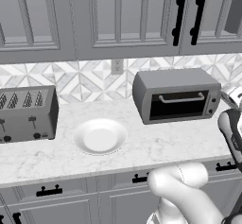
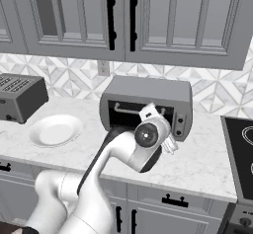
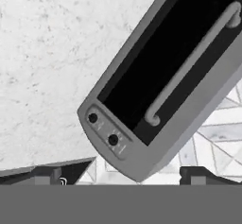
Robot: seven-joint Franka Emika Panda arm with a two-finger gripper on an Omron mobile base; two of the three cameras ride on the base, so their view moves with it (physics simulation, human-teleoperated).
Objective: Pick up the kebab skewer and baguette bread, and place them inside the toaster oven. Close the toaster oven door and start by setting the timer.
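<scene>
In the right base view the arm hides part of the toaster oven door (image 2: 129,110); its interior is too dark to read.

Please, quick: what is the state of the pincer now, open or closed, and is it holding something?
Pincer: open and holding nothing; its fingertips stand wide apart, aimed at the toaster oven, whose door is shut.

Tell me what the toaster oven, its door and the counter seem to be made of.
Toaster oven: looks like matte grey metal, plain casing without gloss. Toaster oven door: probably dark glass, near-black panel, with a pale silver bar handle that looks metallic. Counter: white stone look, perhaps marble, faint grey veins.
</scene>
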